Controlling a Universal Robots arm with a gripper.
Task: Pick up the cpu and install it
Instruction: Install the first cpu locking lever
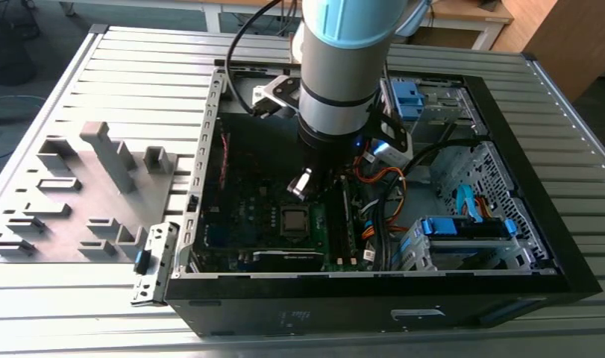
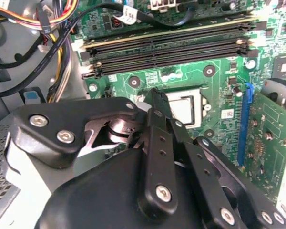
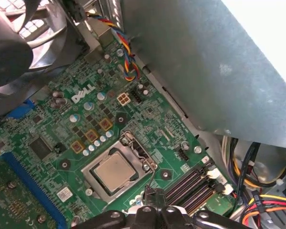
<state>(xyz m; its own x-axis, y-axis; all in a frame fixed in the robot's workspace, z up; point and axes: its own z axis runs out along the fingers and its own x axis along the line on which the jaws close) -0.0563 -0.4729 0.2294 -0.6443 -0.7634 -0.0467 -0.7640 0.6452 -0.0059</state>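
Both wrist views have the cpu lying flat in the socket frame on the green motherboard, silver lid facing up. It's square, so there's no real long axis to speak of, and its edges run parallel to the frame around it. The memory slots are just beside that socket. My claw hangs just above the board on the memory-slot side of the chip, not touching it. The fingertips look pressed together with nothing between them. In the exterior view I'm reaching straight down into the open computer case, with the chip a little below my tip.
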